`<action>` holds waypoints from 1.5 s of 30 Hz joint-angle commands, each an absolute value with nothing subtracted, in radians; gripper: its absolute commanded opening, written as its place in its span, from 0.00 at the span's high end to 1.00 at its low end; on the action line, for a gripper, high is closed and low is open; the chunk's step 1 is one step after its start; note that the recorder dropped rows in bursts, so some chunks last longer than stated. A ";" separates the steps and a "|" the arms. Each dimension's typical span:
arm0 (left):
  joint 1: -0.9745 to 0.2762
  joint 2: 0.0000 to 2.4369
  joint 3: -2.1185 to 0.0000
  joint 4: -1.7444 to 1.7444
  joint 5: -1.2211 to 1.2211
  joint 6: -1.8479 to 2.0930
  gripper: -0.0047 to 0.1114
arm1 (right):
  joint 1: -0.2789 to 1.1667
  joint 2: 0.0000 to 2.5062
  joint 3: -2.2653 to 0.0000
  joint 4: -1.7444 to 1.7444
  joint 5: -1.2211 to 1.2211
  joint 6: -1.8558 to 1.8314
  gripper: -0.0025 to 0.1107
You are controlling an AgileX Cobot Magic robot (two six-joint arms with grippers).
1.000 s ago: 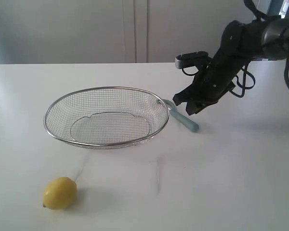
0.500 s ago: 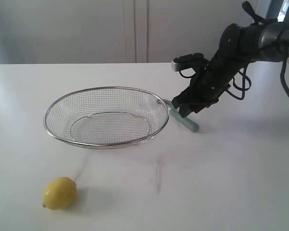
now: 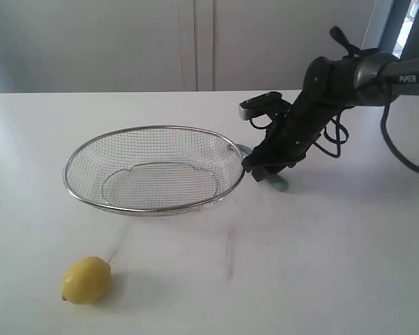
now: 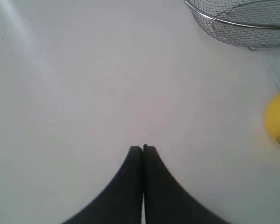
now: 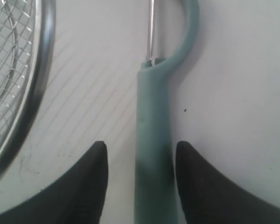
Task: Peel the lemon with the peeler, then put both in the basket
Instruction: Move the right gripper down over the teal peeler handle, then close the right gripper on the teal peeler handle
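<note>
My right gripper (image 3: 264, 170) hangs low over the peeler (image 5: 154, 135). Its jaws are wide apart, with one finger on each side of the teal handle; the wrist view shows a gap on both sides, so I am not clamped on it. The peeler lies flat on the table (image 3: 335, 251), just right of the basket (image 3: 153, 207). Its blade head is close to the basket's right rim and its handle runs out toward the near right. My left gripper (image 4: 143, 149) has its jaws pressed together above the table, out of the exterior view. The lemon (image 3: 87, 279) sits on the table at the near left, apart from the basket's near rim.
</note>
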State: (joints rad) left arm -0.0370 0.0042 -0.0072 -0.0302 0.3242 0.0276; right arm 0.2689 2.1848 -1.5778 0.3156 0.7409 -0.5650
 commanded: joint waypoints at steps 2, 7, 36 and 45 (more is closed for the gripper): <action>-0.037 0.000 0.000 -0.037 0.333 0.027 0.96 | 0.269 2.195 -1.584 0.316 0.736 -0.574 0.59; -0.037 0.000 0.000 -0.037 0.333 0.027 0.96 | 0.269 2.197 -1.584 0.316 0.734 -0.574 0.59; -0.037 0.000 0.000 -0.037 0.333 0.027 0.96 | 0.269 2.212 -1.584 0.288 0.733 -0.574 0.63; -0.037 0.000 0.000 -0.037 0.333 0.027 0.96 | 0.269 2.212 -1.584 0.269 0.734 -0.567 0.98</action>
State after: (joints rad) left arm -0.0370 0.0042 -0.0072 -0.0302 0.3242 0.0276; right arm 0.2689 2.2086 -1.5815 0.2807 0.7369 -0.5675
